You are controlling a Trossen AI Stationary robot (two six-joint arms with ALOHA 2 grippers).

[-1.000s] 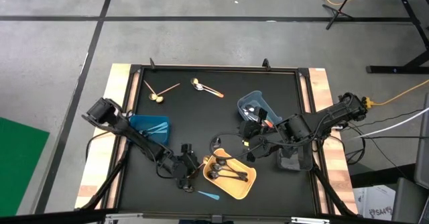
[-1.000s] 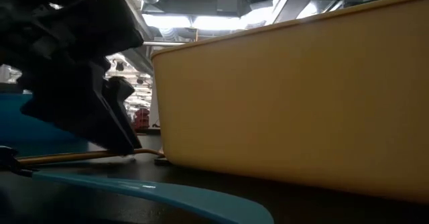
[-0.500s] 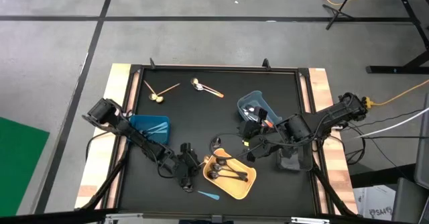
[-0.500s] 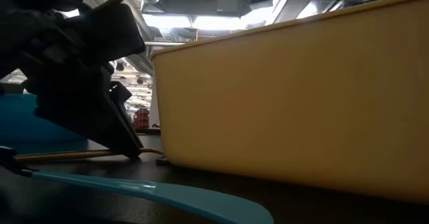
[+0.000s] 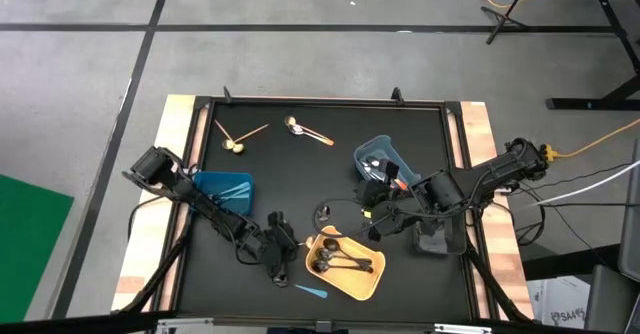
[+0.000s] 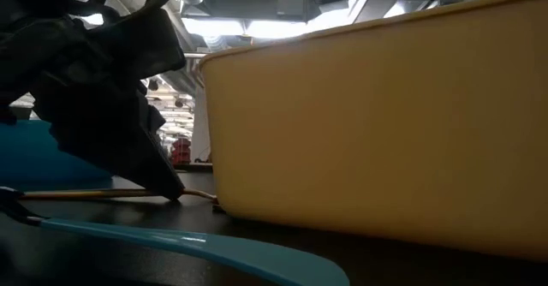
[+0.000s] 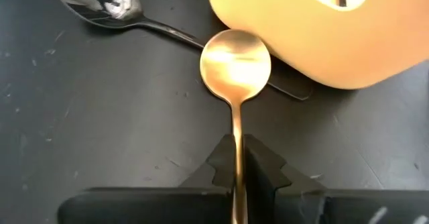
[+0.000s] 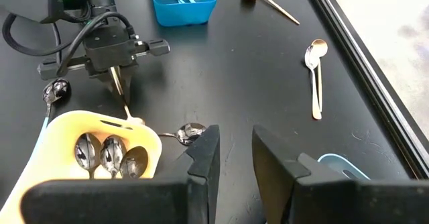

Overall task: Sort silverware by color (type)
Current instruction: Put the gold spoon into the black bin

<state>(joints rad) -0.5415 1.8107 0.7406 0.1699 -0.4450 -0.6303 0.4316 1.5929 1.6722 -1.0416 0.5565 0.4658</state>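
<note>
We see left gripper (image 7: pixel 236 158) jaws clamped on gold spoon (image 7: pixel 235 66) handle, bowl touching yellow bin (image 7: pixel 301 29) wall, near table's front edge. Silver spoons (image 5: pixel 340 258) lie inside bin. Right gripper (image 8: pixel 234 158) jaws apart, empty, hovering beside bin. Light-blue spoon (image 6: pixel 184 245) lies on mat (image 5: pixel 300 174) nearby.

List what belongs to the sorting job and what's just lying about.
To sort: gold spoon in the left end effector; spoons in the yellow bin; light-blue spoon; two gold spoons; orange-handled spoon.
Not for sorting: yellow bin; left blue bin; right blue bin; waiting right end effector.
</note>
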